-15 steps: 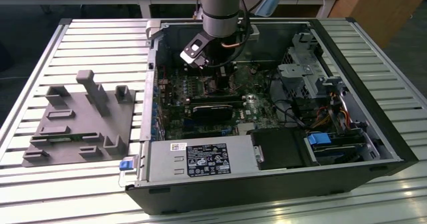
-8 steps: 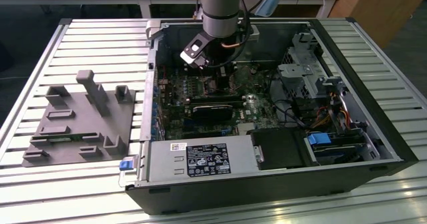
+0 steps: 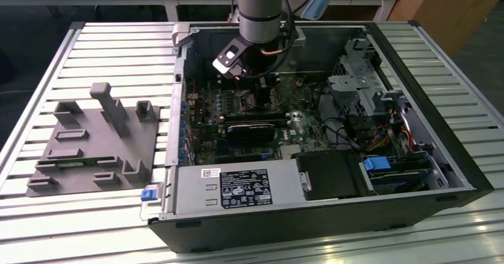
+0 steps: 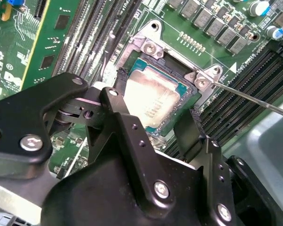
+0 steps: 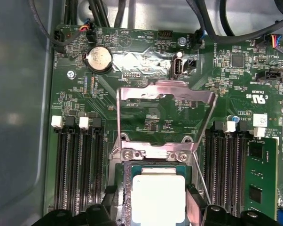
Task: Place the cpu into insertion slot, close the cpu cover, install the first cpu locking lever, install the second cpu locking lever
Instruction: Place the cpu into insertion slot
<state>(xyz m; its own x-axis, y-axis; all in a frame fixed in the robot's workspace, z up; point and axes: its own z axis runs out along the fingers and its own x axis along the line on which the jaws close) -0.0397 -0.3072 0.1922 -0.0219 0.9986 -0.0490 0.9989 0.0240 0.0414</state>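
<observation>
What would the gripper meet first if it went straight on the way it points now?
Most likely the cpu, lying in the insertion slot directly ahead of the gripper in the second wrist view. The gap between them is unclear; the cpu cover stands open, off that line.

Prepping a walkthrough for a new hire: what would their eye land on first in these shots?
The cpu lies in the insertion slot, the open gripper straddling it, in the second wrist view. In the first wrist view the cpu cover stands flipped open beside the slot. In the exterior view the arm reaches down into an open computer case.
</observation>
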